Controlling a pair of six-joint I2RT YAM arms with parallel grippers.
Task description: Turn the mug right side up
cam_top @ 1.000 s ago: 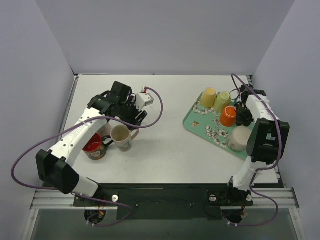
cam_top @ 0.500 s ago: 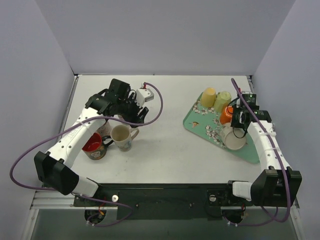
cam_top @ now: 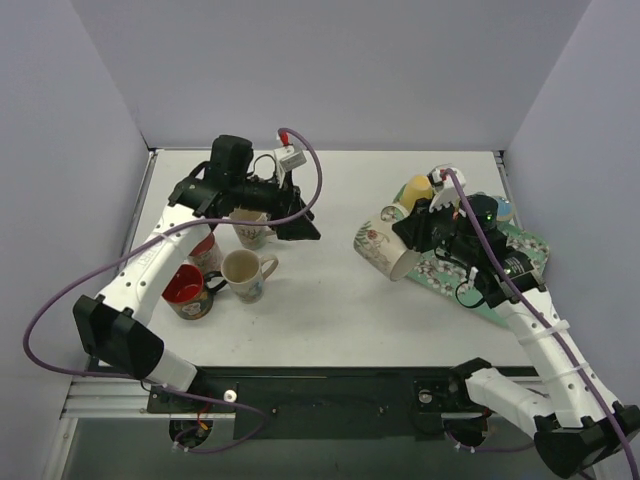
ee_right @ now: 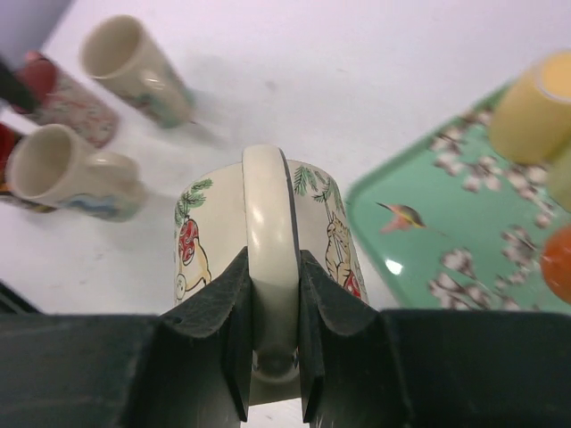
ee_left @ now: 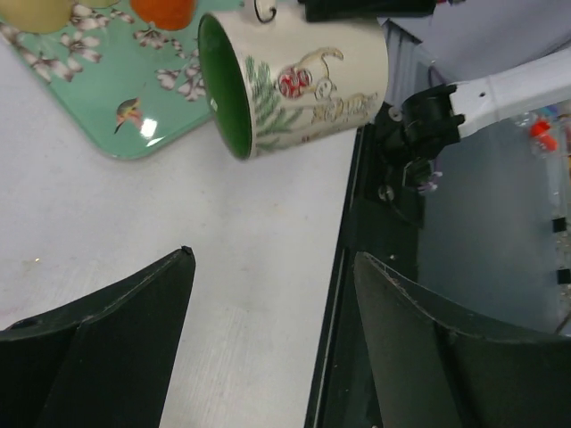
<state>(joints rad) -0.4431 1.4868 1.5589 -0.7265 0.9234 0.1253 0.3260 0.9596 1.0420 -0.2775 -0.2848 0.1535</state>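
A cream mug with painted animals and a green inside (cam_top: 385, 250) hangs in the air over the left edge of the green floral tray (cam_top: 522, 256). It lies on its side, mouth facing left. My right gripper (cam_top: 412, 236) is shut on its handle (ee_right: 270, 214), with the mug body (ee_right: 201, 245) below the fingers. My left gripper (cam_top: 300, 226) is open and empty over the table's middle left, apart from the mug. In the left wrist view the mug (ee_left: 294, 80) shows beyond the open gripper (ee_left: 272, 259), next to the tray (ee_left: 98, 98).
A yellow cup (cam_top: 418, 188) stands on the tray, and an orange one (ee_right: 558, 263) shows in the right wrist view. Several upright mugs stand at the left: a cream one (cam_top: 243, 272), a red one (cam_top: 185, 292) and a floral one (cam_top: 207, 252).
My right gripper has lifted the cream mug off the tray, carried it left and tipped it onto its side. My left arm has swung its open gripper to the right.
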